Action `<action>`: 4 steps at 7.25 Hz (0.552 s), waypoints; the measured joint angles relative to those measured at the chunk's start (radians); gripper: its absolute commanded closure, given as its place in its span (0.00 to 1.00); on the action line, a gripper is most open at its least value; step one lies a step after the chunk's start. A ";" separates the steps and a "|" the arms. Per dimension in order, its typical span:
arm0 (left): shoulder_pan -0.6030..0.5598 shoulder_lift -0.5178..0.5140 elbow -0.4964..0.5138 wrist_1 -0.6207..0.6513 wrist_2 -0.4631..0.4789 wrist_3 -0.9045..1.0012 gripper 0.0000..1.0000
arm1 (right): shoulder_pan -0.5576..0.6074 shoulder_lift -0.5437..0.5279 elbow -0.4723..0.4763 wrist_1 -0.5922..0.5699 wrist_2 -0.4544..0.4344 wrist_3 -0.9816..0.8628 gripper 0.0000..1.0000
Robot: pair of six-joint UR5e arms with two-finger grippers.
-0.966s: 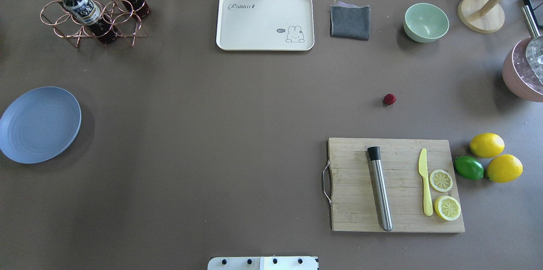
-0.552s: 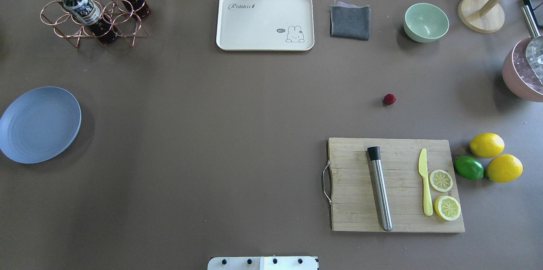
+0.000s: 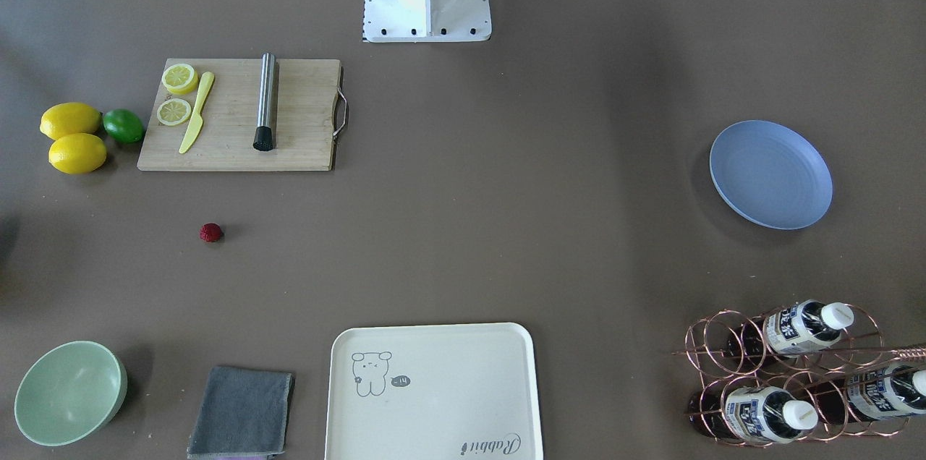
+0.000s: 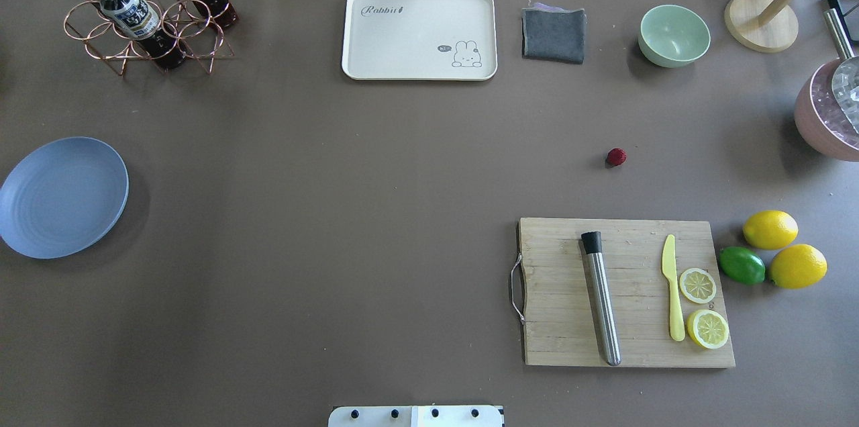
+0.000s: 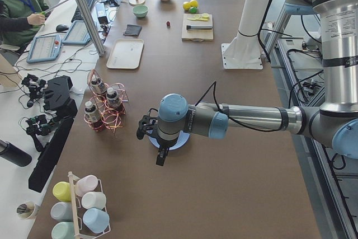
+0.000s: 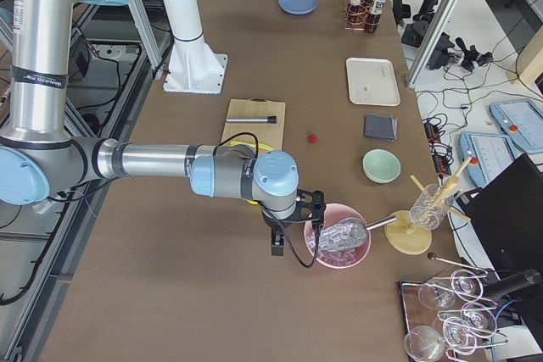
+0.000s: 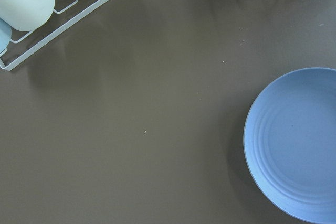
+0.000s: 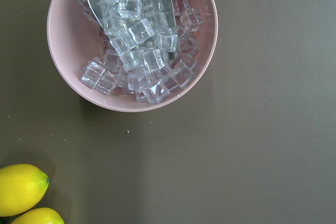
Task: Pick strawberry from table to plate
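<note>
The strawberry [image 4: 617, 157] [image 3: 211, 232], small and dark red, lies alone on the brown table [image 4: 335, 212], just beyond the cutting board. The blue-grey plate [image 4: 60, 197] [image 3: 770, 174] sits empty at the table's far left edge. Neither arm shows in the overhead or front views. At the left end of the table my left gripper [image 5: 161, 158] hangs beside the plate [image 7: 299, 145]. My right gripper [image 6: 276, 243] hovers beside a pink bowl of ice [image 8: 131, 40], far from the strawberry [image 6: 313, 137]. Both grippers are open.
A cutting board [image 4: 624, 293] carries a steel muddler, a yellow knife and lemon slices. Two lemons [image 4: 770, 229] and a lime lie to its right. Along the back stand a cream tray [image 4: 419, 34], grey cloth [image 4: 553, 34], green bowl [image 4: 674, 35] and bottle rack [image 4: 144, 7].
</note>
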 measured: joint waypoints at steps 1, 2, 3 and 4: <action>0.000 0.000 0.001 0.008 0.000 0.000 0.02 | 0.000 0.000 0.000 0.000 -0.001 0.000 0.00; -0.001 -0.001 0.001 0.011 0.000 0.000 0.02 | 0.000 0.000 0.001 0.000 0.000 0.000 0.00; -0.001 -0.001 0.001 0.013 0.000 0.000 0.02 | 0.000 -0.001 0.002 0.000 -0.001 0.001 0.00; -0.001 -0.001 0.001 0.013 0.000 0.000 0.02 | 0.000 -0.001 0.002 0.000 -0.001 0.001 0.00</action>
